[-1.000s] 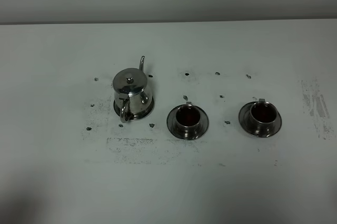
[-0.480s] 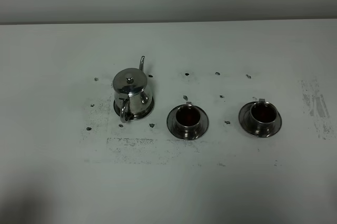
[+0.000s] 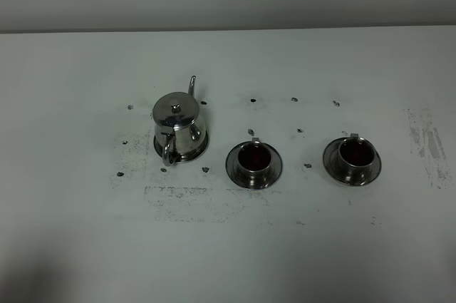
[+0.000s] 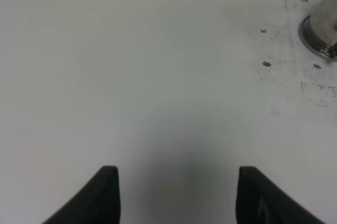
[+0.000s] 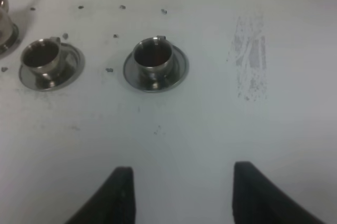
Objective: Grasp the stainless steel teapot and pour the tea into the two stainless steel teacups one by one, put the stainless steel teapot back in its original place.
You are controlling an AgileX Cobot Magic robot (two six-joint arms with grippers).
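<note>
The stainless steel teapot (image 3: pixel 178 126) stands upright on its round base in the original place (image 3: pixel 201 152), left of centre on the white table, spout pointing away and loop handle toward the front. The two stainless steel teacups (image 3: pixel 254 159) (image 3: pixel 354 155) sit on their saucers to its right, with dark liquid inside. My left gripper (image 4: pixel 176 192) is open over bare table, with the teapot's base (image 4: pixel 326 21) far off at the view's edge. My right gripper (image 5: pixel 181 195) is open, well short of the nearer cup (image 5: pixel 154 56) and the other cup (image 5: pixel 43 56). Neither gripper shows in the high view.
The white table (image 3: pixel 320 246) carries small dark specks around the teapot and cups, a scuffed patch (image 3: pixel 192 199) in front of the teapot and grey streaks (image 3: pixel 427 142) at the right. A wall runs behind the table's far edge.
</note>
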